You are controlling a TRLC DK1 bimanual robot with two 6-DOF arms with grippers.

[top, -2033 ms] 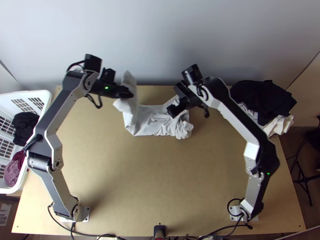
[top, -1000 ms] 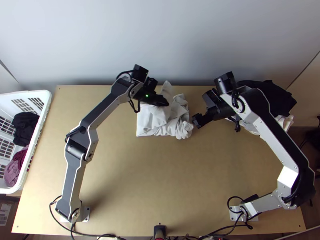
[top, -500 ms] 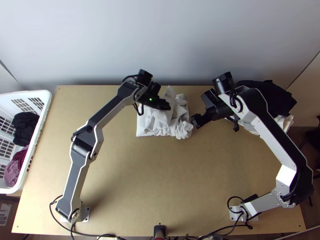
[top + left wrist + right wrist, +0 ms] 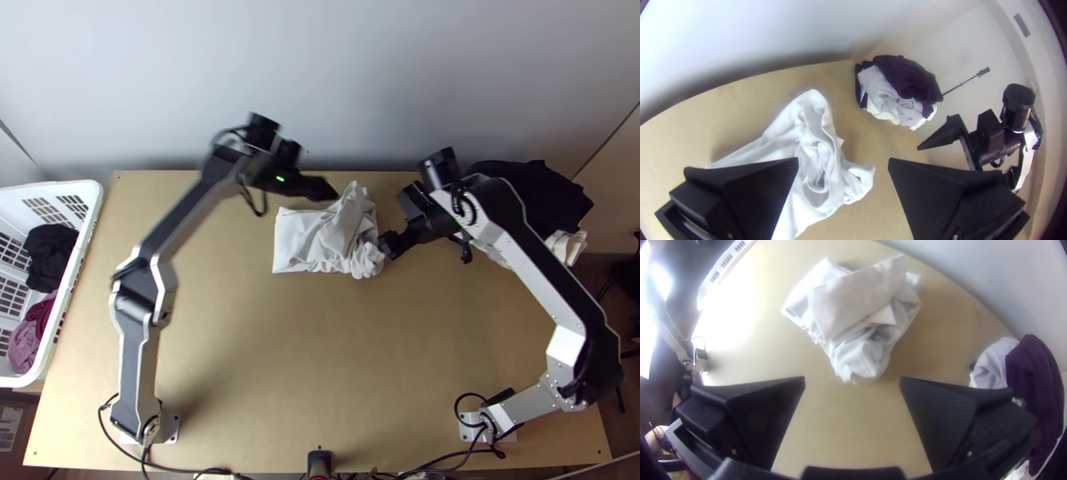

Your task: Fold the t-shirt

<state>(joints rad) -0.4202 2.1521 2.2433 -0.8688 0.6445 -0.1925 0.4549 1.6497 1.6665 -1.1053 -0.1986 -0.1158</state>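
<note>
The shirt (image 4: 308,248) is being borne by the table (image 4: 320,344) near its far edge, bunched at the end nearer the pile (image 4: 524,200). Near the shirt's far side, the left gripper (image 4: 330,192) is being held spread, nothing pinched – presumably so the cloth is being spared a tug. Beside the bunched end, the right gripper (image 4: 852,378) is being held wide and empty – probably for tidying that end. Well apart, the pile is lying, likely so folding space is being spared.

A lab-like robotics workspace
Two silver-grey, black-jointed robot arms (image 4: 532,260) stand on flat metal base plates (image 4: 170,430) on a light wooden counter (image 4: 320,360); black cables (image 4: 500,454) run along its near edge, and a plain pale wall (image 4: 320,80) rises behind.
</note>
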